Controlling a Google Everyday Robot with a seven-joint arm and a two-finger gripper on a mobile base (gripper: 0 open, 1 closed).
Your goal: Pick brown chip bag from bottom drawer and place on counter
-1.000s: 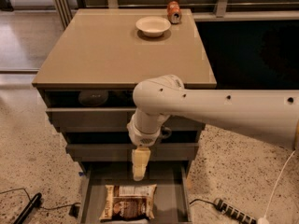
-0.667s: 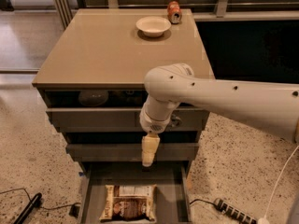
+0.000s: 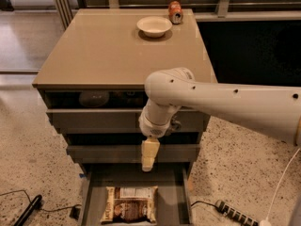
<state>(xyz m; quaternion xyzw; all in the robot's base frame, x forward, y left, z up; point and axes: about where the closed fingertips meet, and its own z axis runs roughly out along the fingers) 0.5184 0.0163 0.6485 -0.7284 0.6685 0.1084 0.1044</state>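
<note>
The brown chip bag (image 3: 131, 204) lies flat in the open bottom drawer (image 3: 174, 202), label side up, cream edges around a dark brown middle. My gripper (image 3: 147, 166) hangs from the white arm, pointing down, above the drawer's back edge and a little behind and to the right of the bag, clear of it. The counter (image 3: 108, 51) is the beige top of the cabinet, well above the gripper.
A white bowl (image 3: 154, 26) and an orange can (image 3: 175, 12) stand at the counter's far edge. The two upper drawers (image 3: 101, 119) stick out in steps. A power strip (image 3: 233, 213) and cables lie on the speckled floor at right; another cable at lower left.
The arm has shifted right, carrying the gripper from over the bag toward the drawer's back edge. The bag has not moved.
</note>
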